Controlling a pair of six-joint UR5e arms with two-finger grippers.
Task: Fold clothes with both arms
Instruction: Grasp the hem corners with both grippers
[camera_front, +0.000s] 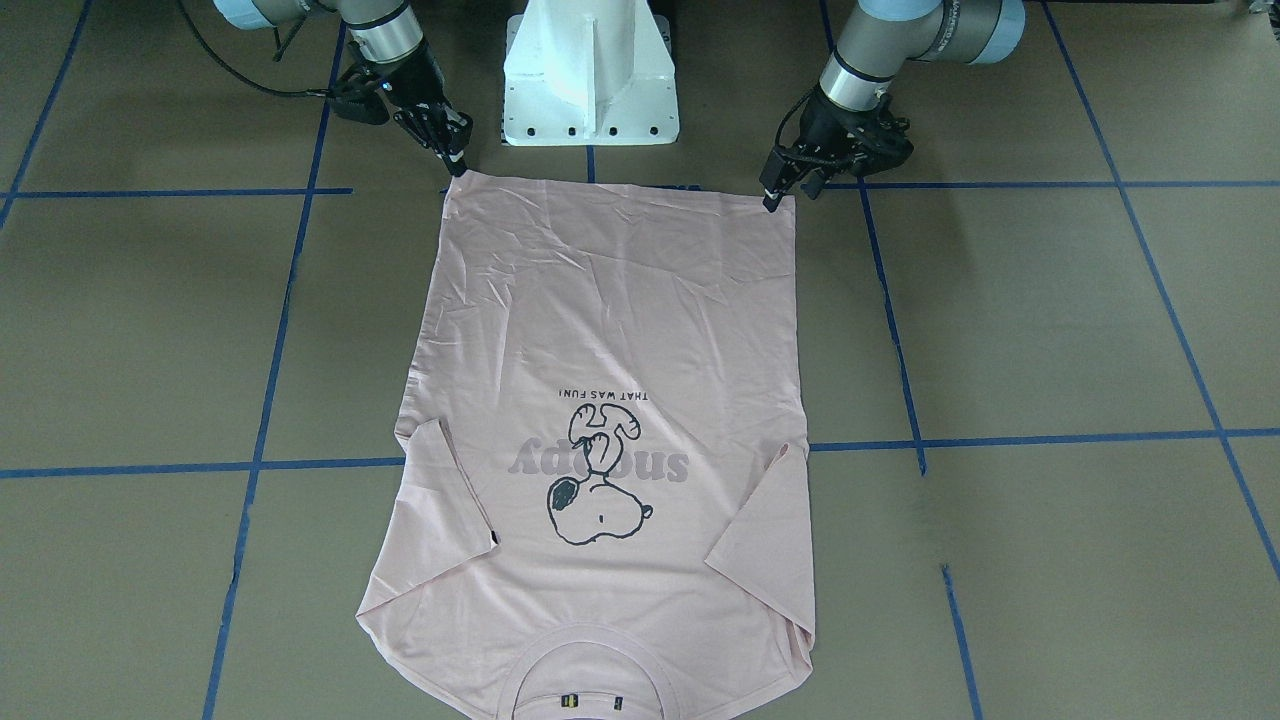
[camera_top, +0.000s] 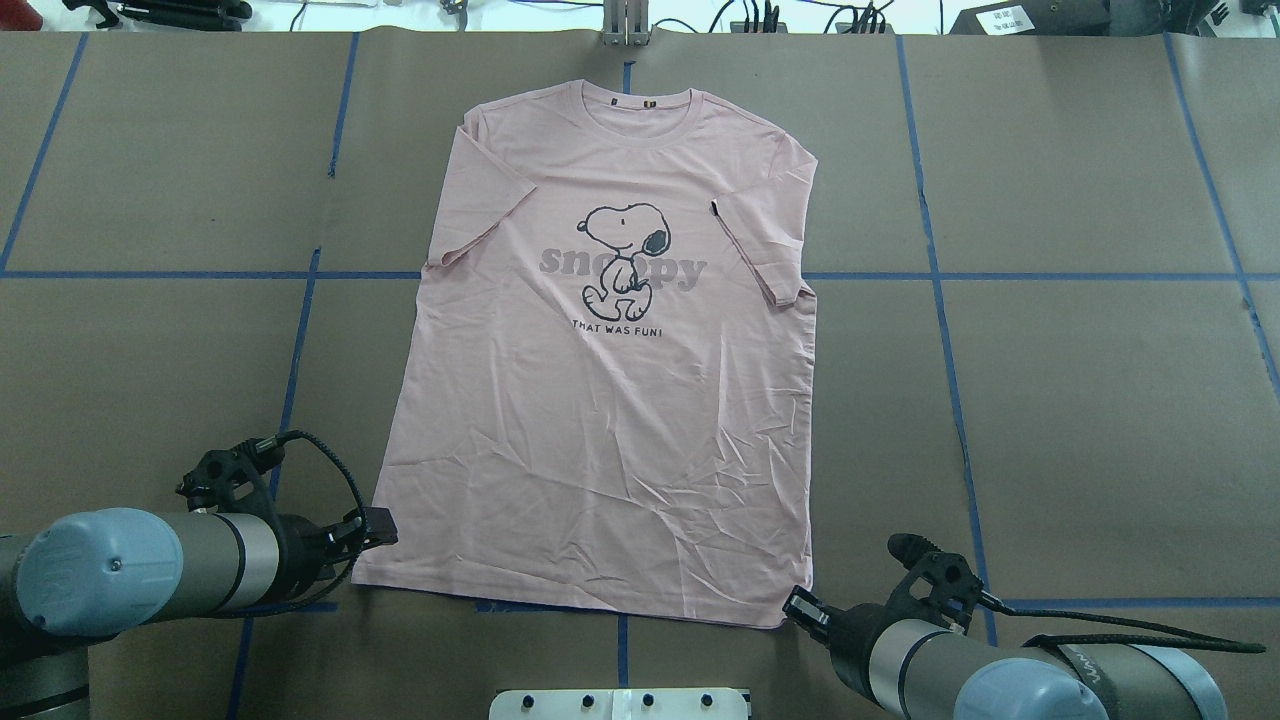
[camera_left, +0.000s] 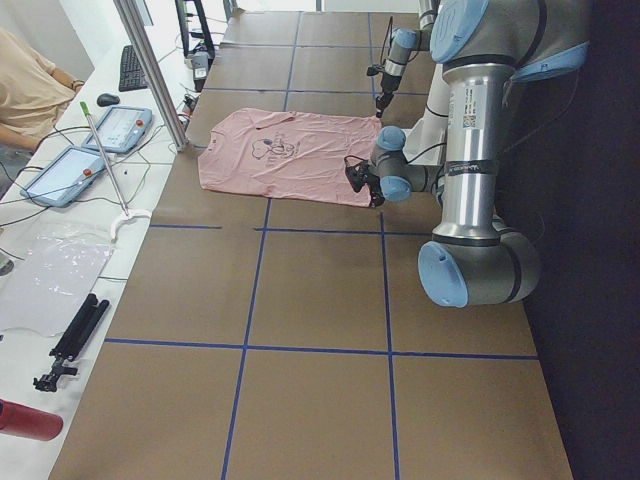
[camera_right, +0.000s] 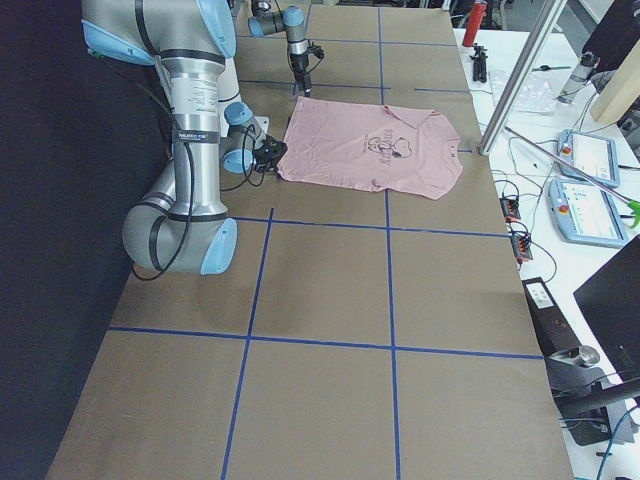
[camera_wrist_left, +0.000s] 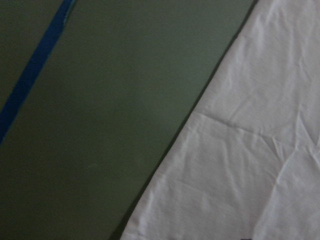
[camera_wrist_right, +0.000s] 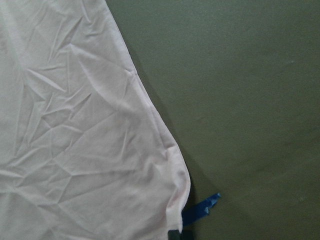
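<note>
The pale pink T-shirt (camera_front: 620, 320) (camera_top: 610, 420) lies flat on the table, print up. Its collar is far from the robot and both sleeves are folded inward. My left gripper (camera_front: 772, 198) (camera_top: 385, 527) sits at the near hem corner on my left side, fingers open just above the cloth edge. At the other near hem corner my right gripper (camera_front: 457, 166) (camera_top: 798, 606) is pinched on the fabric. In the right wrist view that corner of the shirt (camera_wrist_right: 75, 150) curls up slightly at the fingertip (camera_wrist_right: 173, 234). The left wrist view shows the shirt's edge (camera_wrist_left: 260, 150) and bare table with a blue tape line.
The brown table (camera_top: 1050, 400) is gridded with blue tape lines (camera_top: 940, 300). The white pedestal base (camera_front: 590, 70) stands between the arms, just behind the hem. Tablets, cables and tools lie on a side bench (camera_left: 90, 150), where a person sits at the far edge.
</note>
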